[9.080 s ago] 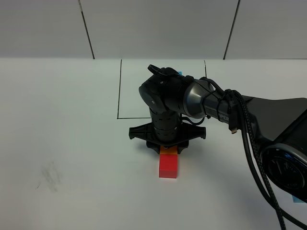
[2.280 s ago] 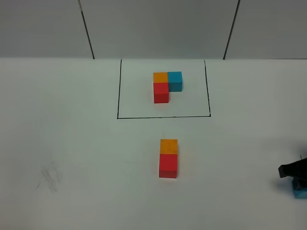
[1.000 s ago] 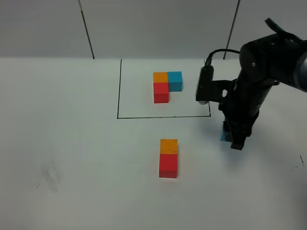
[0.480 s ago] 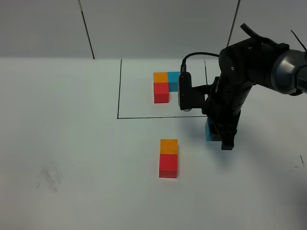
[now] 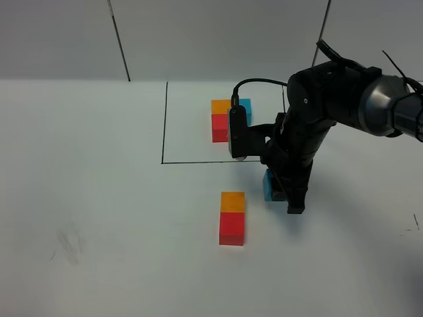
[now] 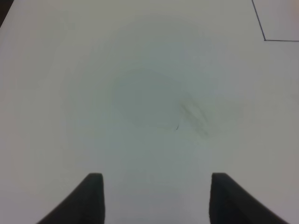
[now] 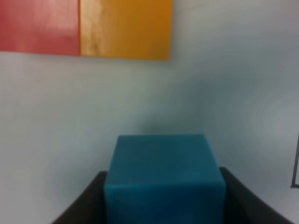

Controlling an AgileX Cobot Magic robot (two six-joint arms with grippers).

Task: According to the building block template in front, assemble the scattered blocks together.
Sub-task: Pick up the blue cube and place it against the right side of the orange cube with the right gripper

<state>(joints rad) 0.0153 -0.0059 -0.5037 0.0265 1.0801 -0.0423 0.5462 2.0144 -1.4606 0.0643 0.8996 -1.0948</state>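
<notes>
Between the right gripper's (image 7: 163,196) jaws sits your light blue block (image 7: 163,179), clamped on two opposite flat faces and filling the gap, with its top face and front edge showing clear in the right wrist view. Judge it as a light, rigid cube: it will not deform, but its matte sides give only friction to hold by, so a squeeze across the middle of opposite faces, as you have now, looks the safest grip, and any tilt would show at once when it meets a neighbour. From the high camera the blue block (image 5: 269,185) and the right gripper (image 5: 281,191) stand just to the right of the orange block (image 5: 232,201), near it but not touching; you cannot tell from these views whether the blue cube is resting on the surface (image 5: 99,198) or held slightly off it. The orange block lies flush against the red block (image 5: 232,228), which sits on its near side. Beyond the orange block, inside the black drawn rectangle, the building block template (image 5: 225,119) shows blue to the right of orange, so your cube probably belongs against the orange block's right face. Your left gripper (image 6: 154,198) has its jaws spread apart over bare surface, holding nothing.
</notes>
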